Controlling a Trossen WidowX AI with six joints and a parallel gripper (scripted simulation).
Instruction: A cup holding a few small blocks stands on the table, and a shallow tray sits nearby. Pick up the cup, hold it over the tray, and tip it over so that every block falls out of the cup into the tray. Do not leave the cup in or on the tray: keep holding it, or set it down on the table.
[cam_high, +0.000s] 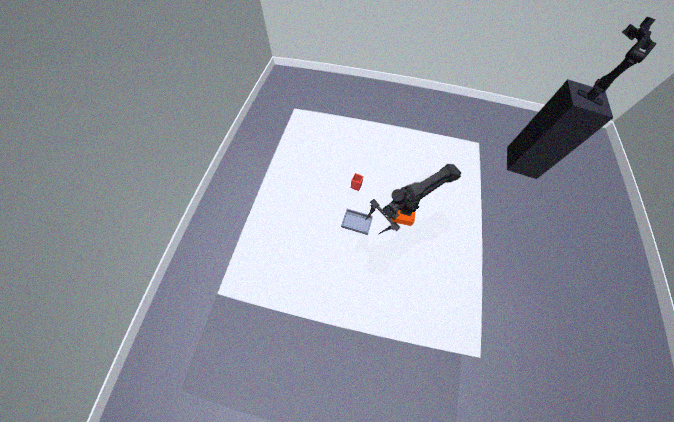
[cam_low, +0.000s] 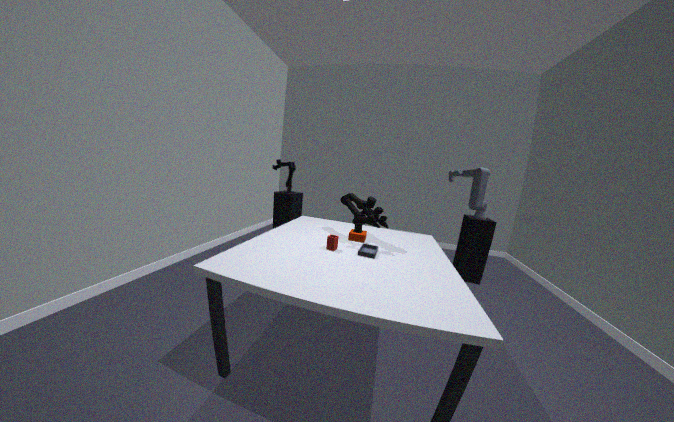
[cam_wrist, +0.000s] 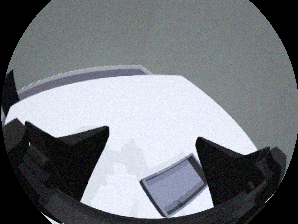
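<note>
The jaws (cam_high: 373, 226) stand wide apart, nearly as far as they go, with nothing between them and neither fingertip on the cup. In the top view one finger reaches toward the near side of the tray (cam_high: 356, 222) (cam_low: 368, 251) (cam_wrist: 175, 185) and overlaps its edge from above; whether it touches cannot be told there, though the long offset shadow on the surface (cam_high: 300, 240) (cam_low: 350, 280) (cam_wrist: 150, 100) and the exterior view both show the arm (cam_high: 425, 187) (cam_low: 361, 204) raised. The red cup (cam_high: 356, 182) (cam_low: 332, 243) stands upright on the surface, near the tray and apart from it, and apart from the jaws as well. The wrist view shows the tray low in the picture, beside the finger on the right, its shallow interior bare of blocks, but the cup does not appear in it; the top and exterior views show both. From above, the cup's open top is visible, yet it is too small to make out the blocks inside. The orange base (cam_high: 406, 218) (cam_low: 357, 236) is partly covered by the arm in the top view, while the exterior view shows its front plainly. The exterior view alone gives the table legs (cam_low: 218, 327) and a grey arm (cam_low: 478, 192) on a dark pedestal (cam_low: 472, 250); a black arm (cam_high: 620, 67) (cam_low: 290, 175) on another pedestal shows in both it and the top view.
</note>
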